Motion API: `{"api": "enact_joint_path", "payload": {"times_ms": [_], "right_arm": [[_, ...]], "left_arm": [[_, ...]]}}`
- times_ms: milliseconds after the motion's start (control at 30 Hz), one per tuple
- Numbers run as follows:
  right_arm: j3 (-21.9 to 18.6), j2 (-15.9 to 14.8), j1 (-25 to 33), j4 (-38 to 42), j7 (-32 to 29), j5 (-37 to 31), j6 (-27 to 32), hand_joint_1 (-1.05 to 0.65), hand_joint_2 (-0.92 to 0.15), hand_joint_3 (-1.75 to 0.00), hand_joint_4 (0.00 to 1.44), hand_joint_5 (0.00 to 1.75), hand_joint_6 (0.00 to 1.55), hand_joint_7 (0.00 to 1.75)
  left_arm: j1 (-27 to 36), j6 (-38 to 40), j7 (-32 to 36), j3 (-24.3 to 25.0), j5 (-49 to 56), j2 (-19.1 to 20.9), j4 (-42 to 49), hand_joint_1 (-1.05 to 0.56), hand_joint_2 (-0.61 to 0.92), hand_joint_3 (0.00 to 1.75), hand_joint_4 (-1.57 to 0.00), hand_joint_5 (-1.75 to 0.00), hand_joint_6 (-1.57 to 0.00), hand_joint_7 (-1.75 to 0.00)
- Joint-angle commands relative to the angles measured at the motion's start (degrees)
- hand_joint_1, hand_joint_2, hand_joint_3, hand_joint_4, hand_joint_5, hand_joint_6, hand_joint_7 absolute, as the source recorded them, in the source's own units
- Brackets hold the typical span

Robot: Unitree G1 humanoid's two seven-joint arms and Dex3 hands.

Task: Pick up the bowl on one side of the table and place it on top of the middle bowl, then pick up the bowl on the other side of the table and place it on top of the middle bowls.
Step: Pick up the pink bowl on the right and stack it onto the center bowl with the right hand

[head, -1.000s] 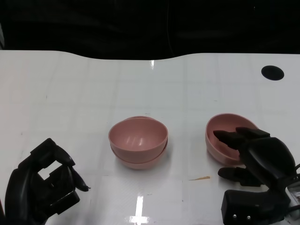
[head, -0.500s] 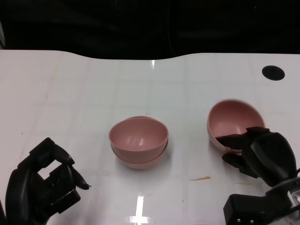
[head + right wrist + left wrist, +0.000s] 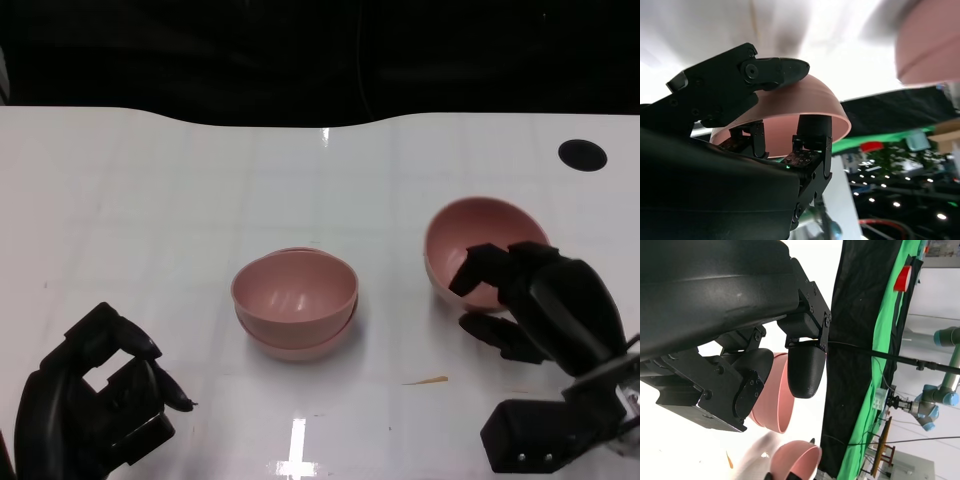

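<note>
Right bowl [image 3: 476, 243] now lifted off surface [image 3: 200, 200], tilted, pinched at rim by right hand [image 3: 535, 305]. Left hand [image 3: 95, 390] curled, holding nothing. Middle stack [image 3: 295, 303] already two bowls; last carry begun.

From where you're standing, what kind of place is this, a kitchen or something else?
Probably a robotics lab, not a kitchen. Beyond the white table hang a black curtain and green backdrop, and a blue-jointed robot arm stands further back. The pink bowls look like test props.
</note>
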Motion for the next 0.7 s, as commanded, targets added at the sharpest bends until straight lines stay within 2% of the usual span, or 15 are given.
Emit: {"api": "enact_joint_path", "payload": {"times_ms": [33, 167, 333, 500, 700], "right_arm": [[-1.6, -1.9, 0.0, -4.5, 3.1, 1.8, 0.2, -0.12, -0.72, -0.68, 0.78, 1.75, 0.57, 1.75], [-2.9, -2.3, 0.7, -8.6, 7.0, 3.3, 0.6, -0.14, -0.72, -0.68, 0.77, 1.75, 0.56, 1.75], [-4.2, -4.1, -0.9, -16.7, 18.6, 7.6, -0.9, -0.17, -0.75, -0.72, 0.78, 1.75, 0.57, 1.75], [-5.0, -5.1, -2.8, -22.3, 29.5, 12.2, -3.1, -0.14, -0.66, -0.84, 0.80, 1.75, 0.60, 1.75], [-5.2, -3.9, -5.1, -27.6, 40.7, 17.6, -4.5, -0.14, -0.63, -0.88, 0.83, 1.75, 0.66, 1.70]], "left_arm": [[0.5, -0.2, 1.0, 0.0, 0.8, 0.1, -1.0, 0.07, 0.51, 1.50, -0.81, -1.75, -0.67, -1.75], [0.5, -0.1, 1.3, -0.1, 1.0, 0.1, -1.2, 0.08, 0.52, 1.50, -0.80, -1.75, -0.67, -1.75], [0.5, -0.4, 0.9, -0.2, 0.9, 0.2, -0.9, 0.08, 0.51, 1.49, -0.81, -1.75, -0.67, -1.75], [0.4, -1.1, 0.9, -0.4, 1.5, 0.1, -0.5, 0.08, 0.53, 1.48, -0.80, -1.75, -0.66, -1.75], [0.4, -1.8, 0.9, -0.8, 2.4, -0.2, -0.2, 0.08, 0.53, 1.48, -0.80, -1.75, -0.66, -1.75]]}}
